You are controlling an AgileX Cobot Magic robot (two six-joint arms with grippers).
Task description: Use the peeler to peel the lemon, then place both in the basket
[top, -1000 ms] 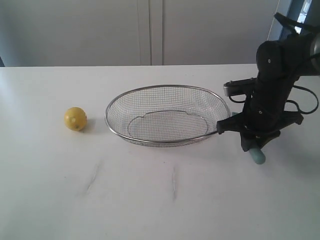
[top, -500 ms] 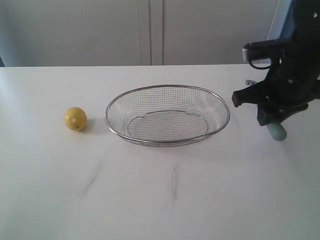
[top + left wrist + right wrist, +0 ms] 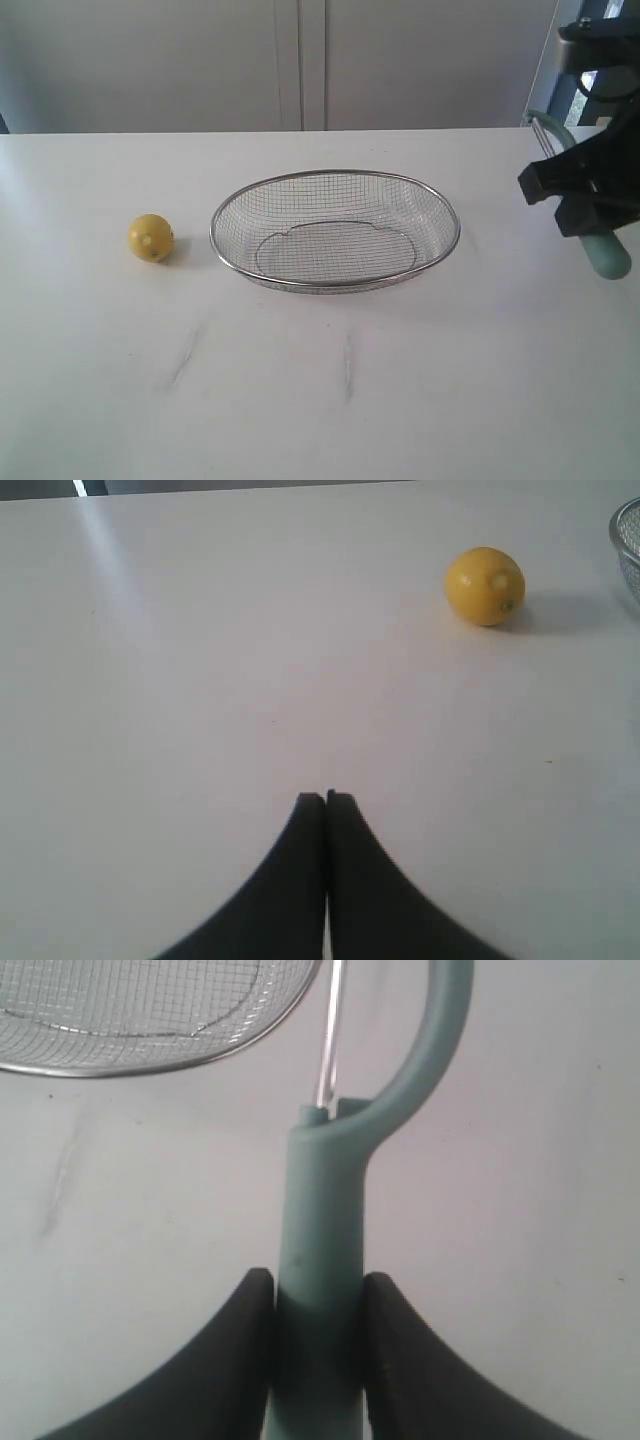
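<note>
Lifting the peeler (image 3: 322,1190) off the counter (image 3: 300,400), the right gripper (image 3: 318,1300) now hangs higher and farther right of the basket (image 3: 330,287) than a second earlier, when it sat low beside the rim.
Its jaws stand partly spread, pinching the teal handle, with the curved blade head sticking out beyond them. The left gripper (image 3: 326,800) hovers over the counter with its jaws pressed together. The lemon (image 3: 150,238) rests on the counter left of the basket, apart from it; both are unmoved.
</note>
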